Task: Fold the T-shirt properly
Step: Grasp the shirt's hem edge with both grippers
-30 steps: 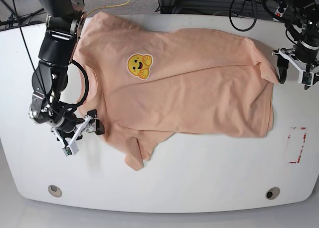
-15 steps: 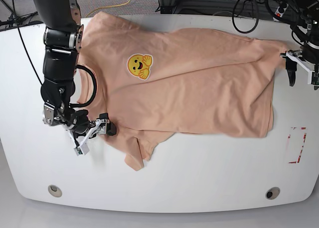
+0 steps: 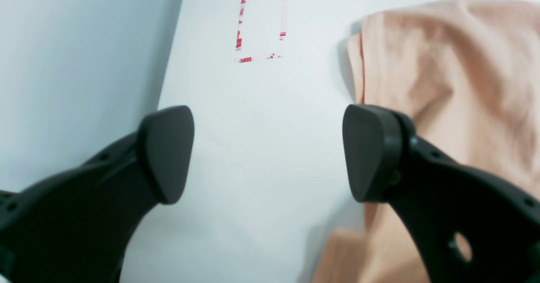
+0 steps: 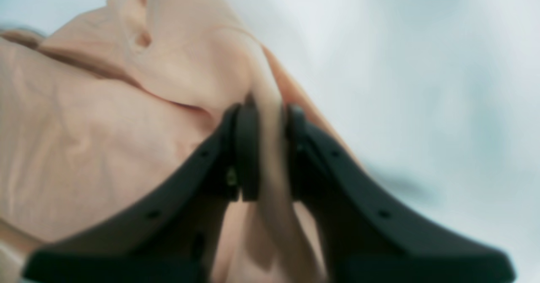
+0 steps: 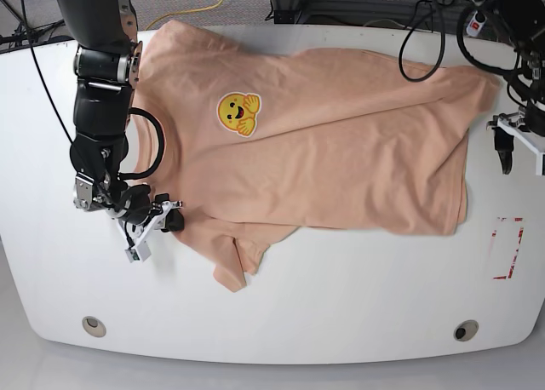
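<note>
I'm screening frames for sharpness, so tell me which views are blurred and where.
Right wrist view: soft all over, the T-shirt smeared around the closing right gripper. Left wrist view: the open left gripper is fairly crisp, the cloth and red tape mark behind it hazy. Base view: sharp throughout, evenly lit table.

Your right gripper [image 4: 263, 148] is closing on a fold of the T-shirt [image 5: 341, 143], at the shirt's edge near the short sleeve. Your right arm [image 5: 102, 92] slants down beside the shirt's neck end. Your left gripper [image 3: 268, 152] is spread wide apart, holding nothing, just off the shirt's other end, with one finger [image 3: 371, 152] over the cloth.
</note>
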{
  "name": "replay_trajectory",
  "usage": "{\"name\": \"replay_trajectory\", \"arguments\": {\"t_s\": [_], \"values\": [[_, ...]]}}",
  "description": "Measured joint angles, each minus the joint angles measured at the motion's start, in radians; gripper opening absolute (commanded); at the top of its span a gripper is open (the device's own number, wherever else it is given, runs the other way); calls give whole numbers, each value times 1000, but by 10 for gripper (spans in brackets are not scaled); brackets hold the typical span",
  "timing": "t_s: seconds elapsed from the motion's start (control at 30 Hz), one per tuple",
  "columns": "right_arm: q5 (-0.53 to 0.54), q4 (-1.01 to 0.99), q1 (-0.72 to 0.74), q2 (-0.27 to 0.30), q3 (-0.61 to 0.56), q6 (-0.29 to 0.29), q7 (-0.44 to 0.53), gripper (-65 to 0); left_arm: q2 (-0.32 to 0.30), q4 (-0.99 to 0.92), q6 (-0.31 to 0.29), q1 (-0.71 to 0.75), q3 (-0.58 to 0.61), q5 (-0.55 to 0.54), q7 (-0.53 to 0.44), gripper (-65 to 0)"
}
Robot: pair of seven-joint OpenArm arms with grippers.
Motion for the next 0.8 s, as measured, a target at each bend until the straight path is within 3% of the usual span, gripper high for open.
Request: {"name": "replay_trajectory", "arguments": {"t_s": [0.23,0.37,0.57,0.8], "values": [[0,1,0,1,0,-3,0,-650,6,-164,-2,-148,126,135,22,-131],[1,1,0,0,0,-3,1,-650,7,-336,-1,-233,129,167,28,-131],[0,1,0,1,0,-3,0,-650,2,-557,-2,-303,126,159,19,-131],[7,1,0,2,0,-3,1,-650,6,-699,-57,-360,130,158,-34,-131]]}}
